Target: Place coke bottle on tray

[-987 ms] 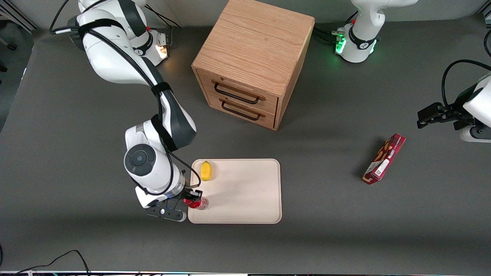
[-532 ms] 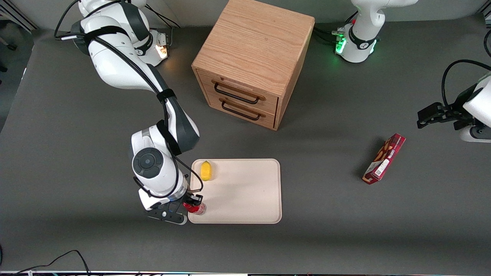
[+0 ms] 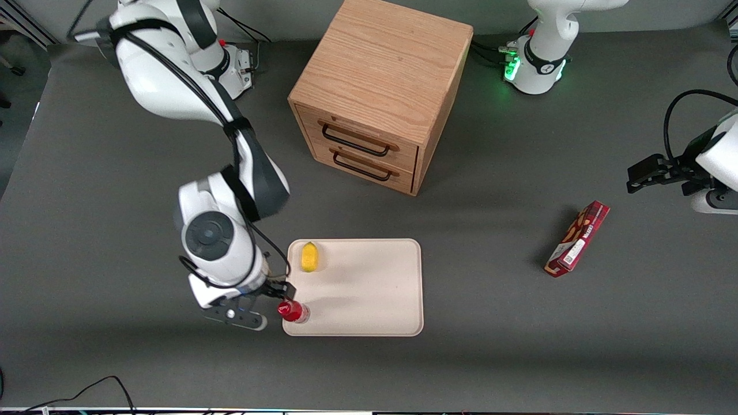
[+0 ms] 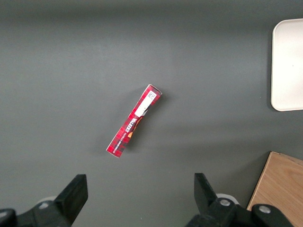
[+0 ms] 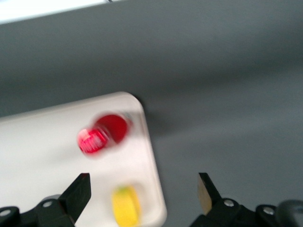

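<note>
The coke bottle, small and red with a red cap, stands upright on the cream-beige tray, in the tray's corner nearest the front camera at the working arm's end. My right gripper is open and empty, raised beside the bottle just off the tray's edge, apart from it. In the right wrist view the bottle shows blurred on the tray, clear of the open gripper, with both fingers spread wide.
A yellow lemon lies on the tray, farther from the front camera than the bottle. A wooden two-drawer cabinet stands farther back. A red snack box lies toward the parked arm's end of the table.
My gripper has let go of the bottle, opened, and drawn up and away toward the working arm's end. The bottle stays standing on the tray's corner.
</note>
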